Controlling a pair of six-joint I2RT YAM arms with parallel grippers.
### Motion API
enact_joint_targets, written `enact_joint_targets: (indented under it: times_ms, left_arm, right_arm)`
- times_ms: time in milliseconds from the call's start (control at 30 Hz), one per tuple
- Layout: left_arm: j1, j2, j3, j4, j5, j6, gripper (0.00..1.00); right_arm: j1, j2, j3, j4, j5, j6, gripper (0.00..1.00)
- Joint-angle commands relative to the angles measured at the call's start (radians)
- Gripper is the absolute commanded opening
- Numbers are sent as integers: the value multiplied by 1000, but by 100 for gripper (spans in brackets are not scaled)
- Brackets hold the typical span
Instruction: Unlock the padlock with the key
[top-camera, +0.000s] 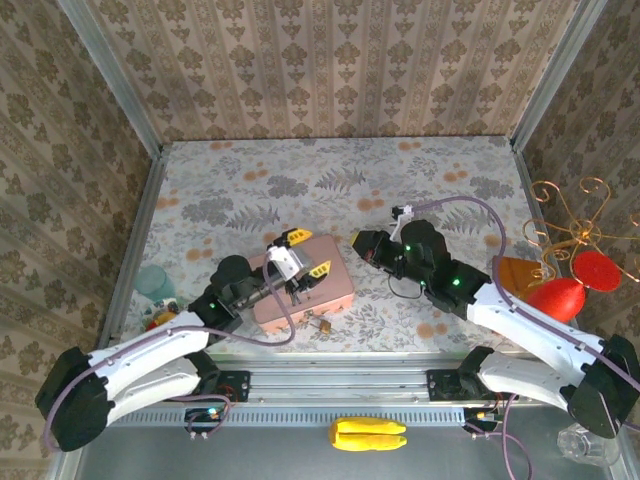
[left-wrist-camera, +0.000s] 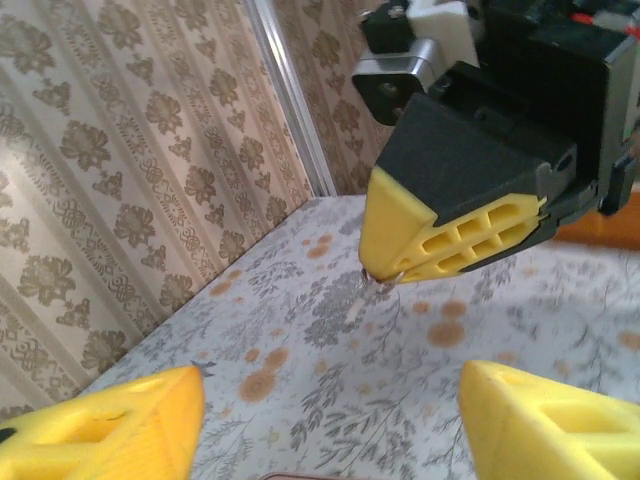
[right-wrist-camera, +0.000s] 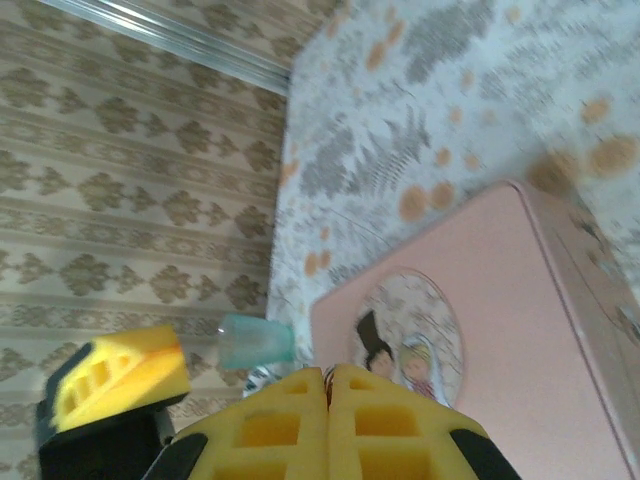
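From above, we see the left gripper (top-camera: 306, 254) over the pink tin (top-camera: 320, 290), which lies toward the near edge of the surface (top-camera: 250, 180). Its fingers are spread and released, with nothing between them. The padlock (top-camera: 323, 323) is a tiny brass speck on the surface, just beside the tin's near edge and touched by neither arm. The right gripper (top-camera: 360, 243) hangs close by, off the tin's far right corner.

In the left wrist view, our own two yellow fingers (left-wrist-camera: 100, 430) stand wide apart at the bottom. The right gripper (left-wrist-camera: 385, 272) faces us, clenched. A thin pale sliver pokes from its tips, and we judge it to be the key (left-wrist-camera: 370, 283), though it is too small to be sure.

In the right wrist view, the fingers (right-wrist-camera: 290, 420) are pressed together with no gap. The tin (right-wrist-camera: 520, 330) and its cartoon couple lie beyond them. One finger of the left gripper shows at lower left, and a teal cup (right-wrist-camera: 255, 340) stands near the surface's left edge.

We judge the step in hand to be getting the key settled in the right fingers, with the lock not yet approached. Next, the left fingers must meet the right gripper and take the key from it. The sliver must then be lined up very finely with the padlock's keyhole.
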Motion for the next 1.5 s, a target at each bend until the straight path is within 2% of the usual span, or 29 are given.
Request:
enact_joint_targets:
  times_ms: [0,100,233,333,467,567,633,667,867,967,1200,1467]
  left_arm:
    - [17,1,45,-84,-38,-217,73]
    - [95,36,75,-62,86,-406,71]
    - [261,99,75,83,315,-690,66]
    - [337,137,70,146,410,-786,62]
    - [369,174,49,248,500,-866,61]
    - [393,211,24,395,566,-951,62]
    - [399,246,16,466,592,-998,60]
    - [430,262,15,488,598,-1012,59]
    - [442,389,16,691,639,-1156,54]
    - [442,419,31,691,659,-1171,50]
    - [435,419,35,688,669,-1175,49]
    - [422,447,53,687,708,-1168,53]
  right_arm:
    - [16,-10,-26,144,59,-55,0]
    - [51,0,-63,268,69,-99,0]
    - [103,-1,-81,332,126,-202,0]
    - [118,4,-120,410,165,-235,0]
    - [124,28,-168,507,201,-256,0]
    - [133,67,-175,570,200,-276,0]
    - [134,95,-174,610,175,-293,0]
    - [137,105,-175,628,169,-299,0]
    - [168,179,-180,741,190,-324,0]
    - [174,222,-164,770,188,-321,0]
    - [179,265,-158,825,221,-325,0]
    - [180,263,-142,825,228,-348,0]
